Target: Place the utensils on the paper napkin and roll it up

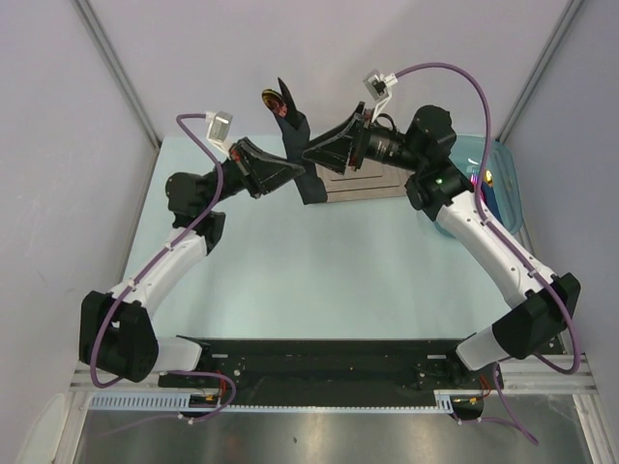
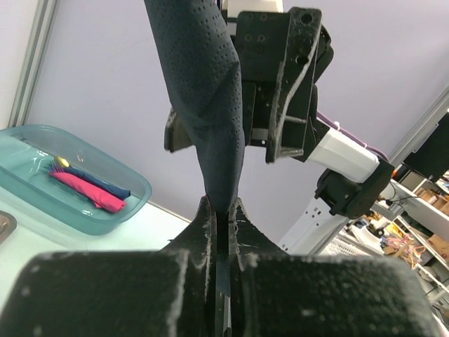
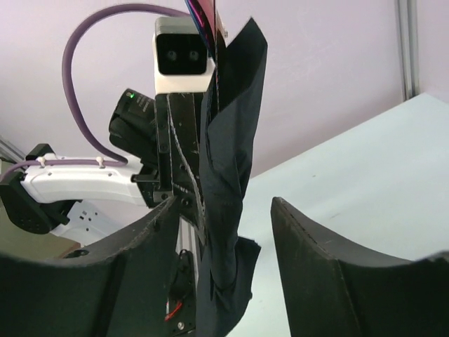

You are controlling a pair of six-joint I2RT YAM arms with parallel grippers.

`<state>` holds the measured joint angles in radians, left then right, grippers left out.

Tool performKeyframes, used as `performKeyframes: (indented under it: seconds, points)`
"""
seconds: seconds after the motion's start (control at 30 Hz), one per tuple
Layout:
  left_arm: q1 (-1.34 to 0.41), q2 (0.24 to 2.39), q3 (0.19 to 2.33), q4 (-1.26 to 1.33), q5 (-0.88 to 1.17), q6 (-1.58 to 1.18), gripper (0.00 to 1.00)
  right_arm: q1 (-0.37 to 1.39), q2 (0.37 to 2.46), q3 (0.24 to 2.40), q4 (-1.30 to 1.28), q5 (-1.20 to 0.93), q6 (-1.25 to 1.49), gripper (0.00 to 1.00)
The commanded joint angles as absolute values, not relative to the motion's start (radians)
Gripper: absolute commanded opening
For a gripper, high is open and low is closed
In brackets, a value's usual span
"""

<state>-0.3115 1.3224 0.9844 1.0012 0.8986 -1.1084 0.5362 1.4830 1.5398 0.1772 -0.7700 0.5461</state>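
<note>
Left hand (image 2: 223,210) was clamped fully shut on the lower end of one black napkin (image 2: 203,105), which was rolled and held upright above the surface (image 1: 319,271). Right hand (image 3: 223,210) stood partly open, with the napkin between its fingers, ungripped. Two utensils (image 1: 276,99) protruded from the top. One bin (image 2: 84,221) held one pink roll (image 2: 84,191) and one dark blue roll (image 2: 105,184).

Soft, even overhead light fills the enclosure, leaving only faint shadows on the table (image 1: 319,280) below the paper napkin (image 1: 311,186). Close beside the napkin, the right gripper's fingers (image 3: 330,274) blur.
</note>
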Motion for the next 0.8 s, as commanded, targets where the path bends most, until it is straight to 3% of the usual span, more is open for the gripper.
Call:
performKeyframes:
  seconds: [0.0,0.07,0.1,0.13,0.2,0.33,0.37,0.77]
  points:
    - [-0.327,1.318,0.989,1.081,0.899,-1.104,0.00,0.529,1.500,1.608,0.224,-0.759,0.555,0.54]
    - [-0.331,1.319,0.989,1.081,0.900,-1.104,0.00,0.526,1.503,1.611,0.232,-0.762,0.555,0.28]
    - [-0.336,1.319,0.991,1.081,0.902,-1.103,0.00,0.526,1.509,1.611,0.236,-0.764,0.557,0.20]
    - [-0.339,1.319,0.989,1.081,0.902,-1.101,0.00,0.522,1.511,1.608,0.245,-0.773,0.558,0.04]
    - [-0.341,1.321,0.991,1.081,0.902,-1.100,0.00,0.518,1.508,1.598,0.259,-0.773,0.569,0.00]
    - [-0.334,1.330,1.009,1.085,0.882,-1.091,0.00,0.492,1.493,1.591,0.250,-0.772,0.603,0.67]
    - [-0.327,1.341,1.023,1.085,0.873,-1.091,0.00,0.486,1.490,1.588,0.233,-0.773,0.598,0.71]
    - [-0.322,1.394,1.103,1.108,0.835,-1.118,0.00,0.494,1.399,1.454,0.198,-0.788,0.577,0.70]
